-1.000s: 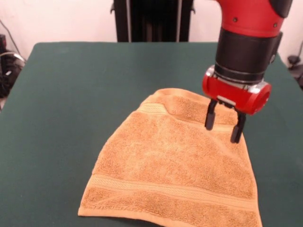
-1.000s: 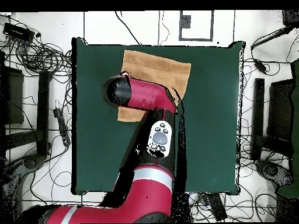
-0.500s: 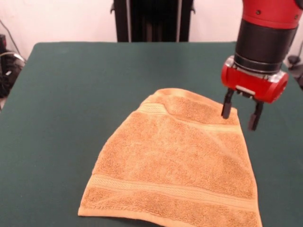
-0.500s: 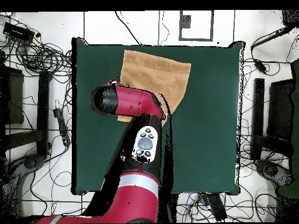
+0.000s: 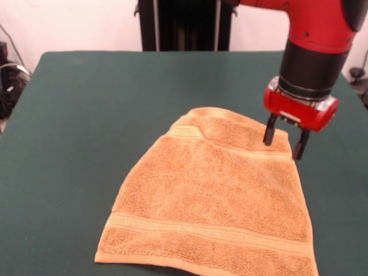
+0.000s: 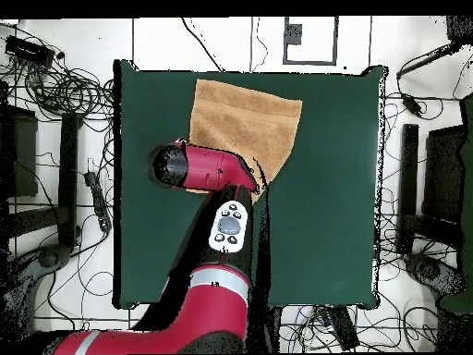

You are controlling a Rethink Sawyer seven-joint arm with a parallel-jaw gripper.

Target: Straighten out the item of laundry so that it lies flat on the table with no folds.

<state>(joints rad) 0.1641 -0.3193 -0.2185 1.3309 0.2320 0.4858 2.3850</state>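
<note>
We judge the job mostly done but not finished. Going left to right in the front view, the table (image 5: 86,115) is bare green along its left side. The towel (image 5: 213,201) then starts well left of centre and spreads toward the near edge, its near hem running off the bottom of the picture close to the near right corner. Most of it lies flat, with one woven band running cleanly across the near end. The far end looks narrower than the near end, and there the second band kinks and a raised ridge of cloth crosses toward the right, so we take that end to be tucked or folded on itself. That far end is what remains to be spread. Further right, the gripper (image 5: 283,141) hangs at the towel's far right corner with its two fingers apart. One finger is over the cloth and the other over the towel's right edge, and nothing is held between them. We cannot tell whether the tips touch the cloth. In the overhead view the towel (image 6: 249,116) lies against the table's far edge, a little left of centre, with the arm covering its near left part. By our count there is one towel, one table, one gripper and two bands.
</note>
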